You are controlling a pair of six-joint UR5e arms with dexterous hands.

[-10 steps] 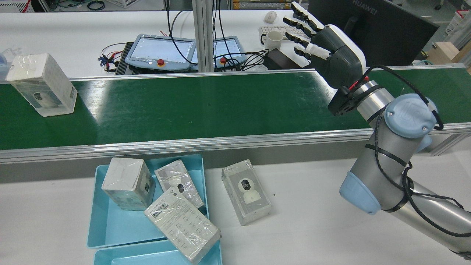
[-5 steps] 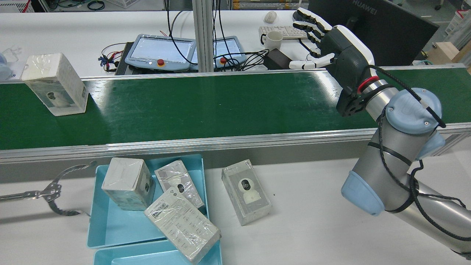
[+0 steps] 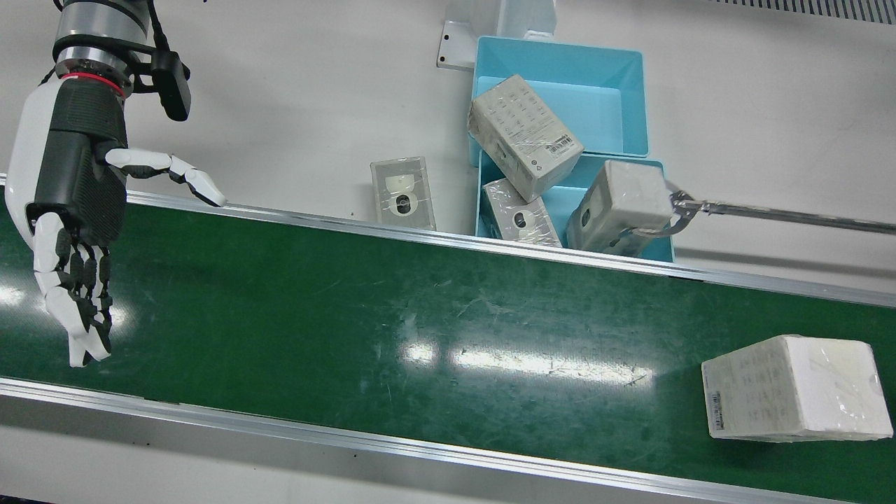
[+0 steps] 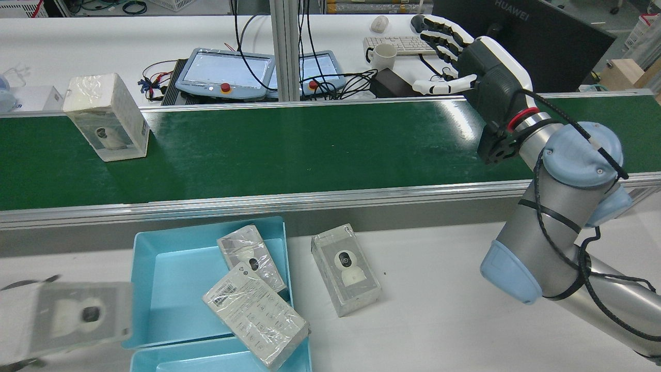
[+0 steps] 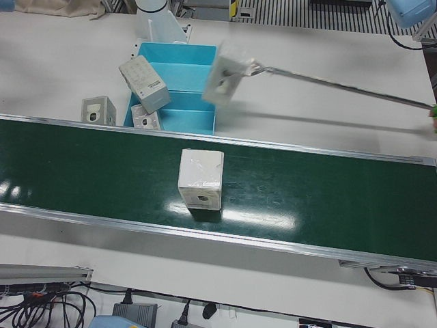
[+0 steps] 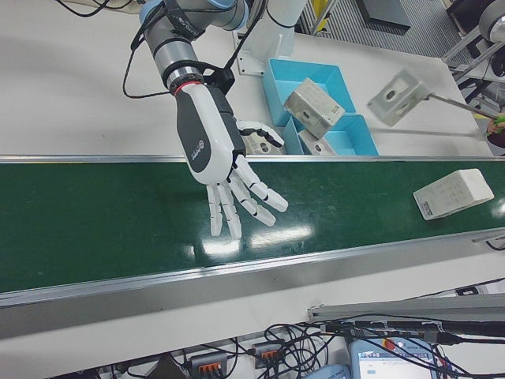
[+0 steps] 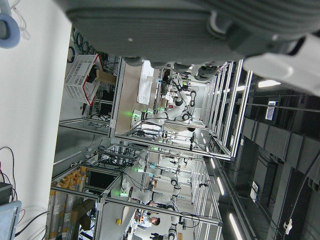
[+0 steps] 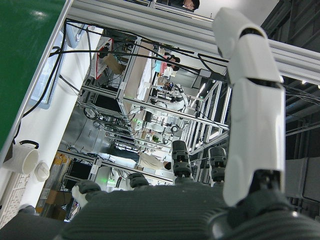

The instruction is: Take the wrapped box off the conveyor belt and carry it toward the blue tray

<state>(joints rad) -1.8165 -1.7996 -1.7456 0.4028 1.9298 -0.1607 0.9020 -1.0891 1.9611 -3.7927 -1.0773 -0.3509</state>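
Observation:
A wrapped white box (image 4: 106,118) stands on the green conveyor belt (image 4: 310,150), at the far left in the rear view. It also shows in the front view (image 3: 791,397), the left-front view (image 5: 201,179) and the right-front view (image 6: 453,193). My right hand (image 4: 485,72) is open and empty, fingers spread, above the belt's other end, far from the box. It shows in the front view (image 3: 70,203) and the right-front view (image 6: 213,150) too. The blue tray (image 4: 170,289) sits on the table below the belt. My left hand (image 7: 200,30) shows only in its own view, holding nothing visible.
A long grabber tool (image 5: 341,85) holds a wrapped box (image 5: 225,75) lifted beside the tray. Two more wrapped boxes (image 4: 255,310) lie in and across the tray. Another box (image 4: 346,268) lies on the table right of it. Pendants, a mug and a keyboard sit behind the belt.
The box on the belt has moved right along it. My right hand has shifted slightly right and turned. The grabber tool came in and lifted a box out of the tray.

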